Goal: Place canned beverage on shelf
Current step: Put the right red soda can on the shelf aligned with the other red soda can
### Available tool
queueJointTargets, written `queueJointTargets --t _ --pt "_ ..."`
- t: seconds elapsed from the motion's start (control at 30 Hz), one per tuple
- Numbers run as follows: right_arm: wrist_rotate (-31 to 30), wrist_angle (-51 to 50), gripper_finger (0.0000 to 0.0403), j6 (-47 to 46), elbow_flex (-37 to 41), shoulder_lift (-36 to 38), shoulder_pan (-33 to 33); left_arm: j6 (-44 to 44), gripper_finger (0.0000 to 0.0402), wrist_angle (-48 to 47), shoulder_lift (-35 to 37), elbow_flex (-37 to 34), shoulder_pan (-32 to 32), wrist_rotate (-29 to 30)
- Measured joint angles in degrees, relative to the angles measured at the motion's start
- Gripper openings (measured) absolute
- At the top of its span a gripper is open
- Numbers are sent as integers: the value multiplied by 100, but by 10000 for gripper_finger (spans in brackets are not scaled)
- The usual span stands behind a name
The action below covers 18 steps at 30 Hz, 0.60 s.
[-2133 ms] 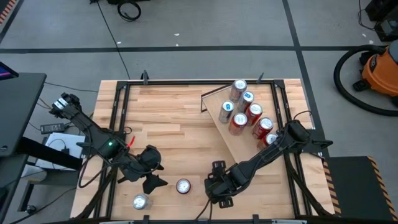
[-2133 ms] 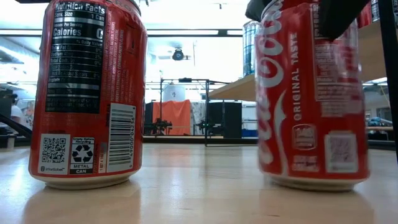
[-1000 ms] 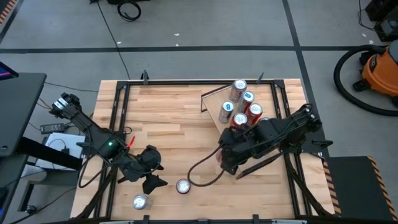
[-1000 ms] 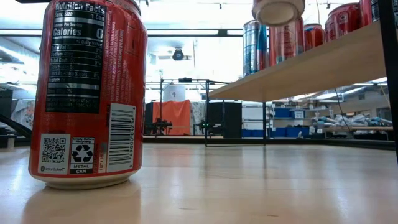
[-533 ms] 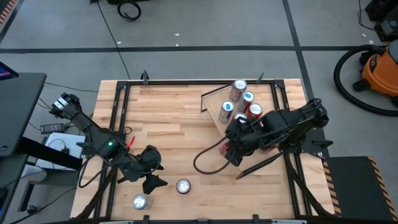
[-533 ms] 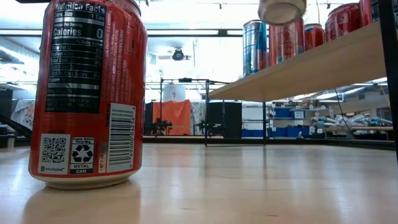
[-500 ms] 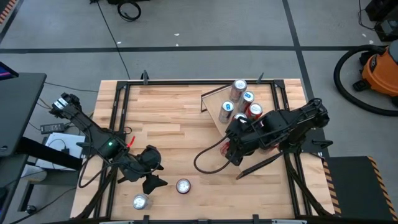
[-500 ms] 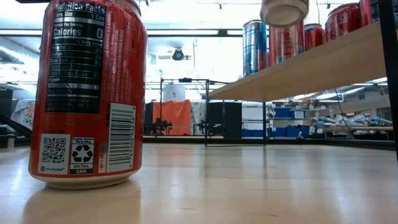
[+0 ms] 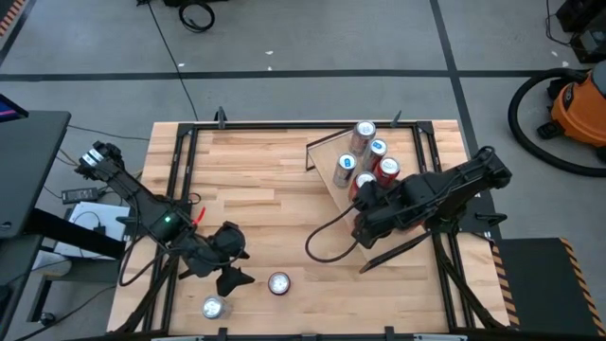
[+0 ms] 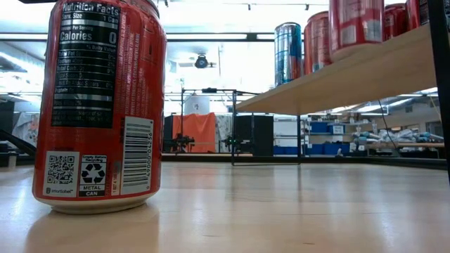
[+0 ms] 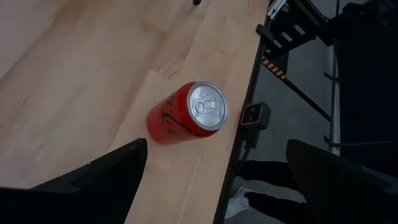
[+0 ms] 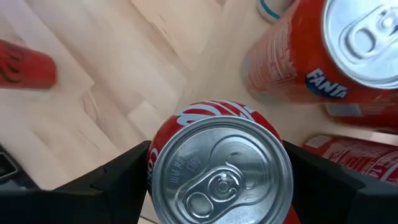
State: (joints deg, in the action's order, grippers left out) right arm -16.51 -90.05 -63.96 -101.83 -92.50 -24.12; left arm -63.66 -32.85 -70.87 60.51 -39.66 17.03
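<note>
right gripper (image 12: 217,186) pinching red can (image 12: 219,165) over shelf (image 9: 333,156) edge | left gripper (image 9: 230,265) spread, idle | risk: nudging Fanta can (image 12: 311,56), or toppling off edge

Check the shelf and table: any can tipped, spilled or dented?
Nothing stands out. The cans on the shelf stand upright, the right gripper holds a red can upright over it, and two cans wait upright near the left gripper.
</note>
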Motion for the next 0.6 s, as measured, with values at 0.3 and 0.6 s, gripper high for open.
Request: queueJointTargets --t 0.3,0.6 --pt "-42 6 326 -49 106 -5 61 30 396 1 0 0 98 25" --pt "-107 6 326 -5 106 -5 216 37 396 1 0 0 98 79"
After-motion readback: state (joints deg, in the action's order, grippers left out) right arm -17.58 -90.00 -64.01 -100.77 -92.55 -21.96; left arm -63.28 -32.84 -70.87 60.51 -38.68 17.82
